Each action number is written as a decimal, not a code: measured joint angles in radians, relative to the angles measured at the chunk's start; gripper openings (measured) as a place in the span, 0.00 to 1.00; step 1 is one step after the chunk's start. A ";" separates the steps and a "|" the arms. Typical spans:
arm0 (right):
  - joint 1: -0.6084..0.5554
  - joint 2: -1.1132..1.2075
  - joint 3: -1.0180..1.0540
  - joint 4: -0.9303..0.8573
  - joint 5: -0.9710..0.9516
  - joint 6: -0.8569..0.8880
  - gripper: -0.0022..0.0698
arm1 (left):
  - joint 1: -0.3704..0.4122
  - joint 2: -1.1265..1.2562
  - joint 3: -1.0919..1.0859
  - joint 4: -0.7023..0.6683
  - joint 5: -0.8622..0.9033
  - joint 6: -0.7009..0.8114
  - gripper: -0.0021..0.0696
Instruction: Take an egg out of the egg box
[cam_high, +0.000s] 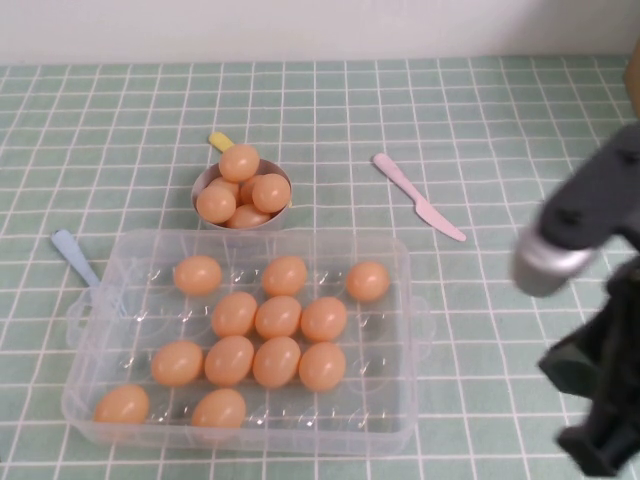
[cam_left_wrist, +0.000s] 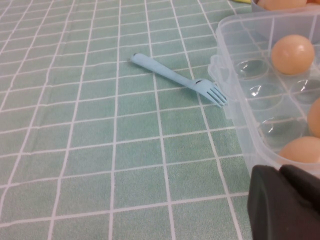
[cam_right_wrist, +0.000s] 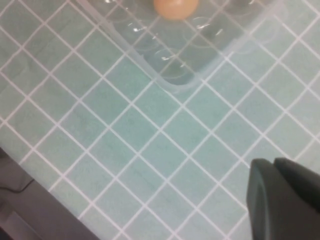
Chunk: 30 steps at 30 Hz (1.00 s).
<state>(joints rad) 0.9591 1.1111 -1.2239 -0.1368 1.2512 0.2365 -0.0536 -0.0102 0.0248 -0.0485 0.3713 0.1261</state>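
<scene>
The clear egg box (cam_high: 405, 300) sits front centre on the table and holds several orange-tan eggs, the rightmost egg (cam_high: 367, 281) standing alone. My left gripper (cam_left_wrist: 280, 169) is shut and empty, low beside the box's left wall (cam_left_wrist: 235, 100), close to an egg (cam_left_wrist: 300, 149); it does not show in the high view. My right gripper (cam_right_wrist: 274, 161) is shut and empty, over bare table off a corner of the box (cam_right_wrist: 190, 65), with one egg (cam_right_wrist: 175, 6) showing. The right arm (cam_high: 590, 250) stands to the right of the box.
A small grey bowl (cam_high: 206, 178) with several eggs stands just behind the box, a yellow utensil (cam_high: 220, 140) behind it. A pink knife (cam_high: 418, 197) lies back right. A blue fork (cam_left_wrist: 175, 77) lies against the box's left handle, also in the high view (cam_high: 75, 257).
</scene>
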 joint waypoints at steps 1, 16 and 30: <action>0.000 -0.026 0.014 -0.005 0.000 0.000 0.01 | 0.000 0.000 0.000 0.000 0.000 0.000 0.02; -0.439 -0.533 0.763 0.007 -0.688 0.028 0.01 | 0.000 0.000 0.000 0.000 0.000 0.000 0.02; -0.841 -1.018 1.249 0.014 -1.158 0.026 0.01 | 0.000 0.000 0.000 0.000 0.000 0.000 0.02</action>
<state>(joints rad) 0.1181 0.0927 0.0254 -0.1232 0.0937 0.2625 -0.0536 -0.0102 0.0248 -0.0485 0.3713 0.1261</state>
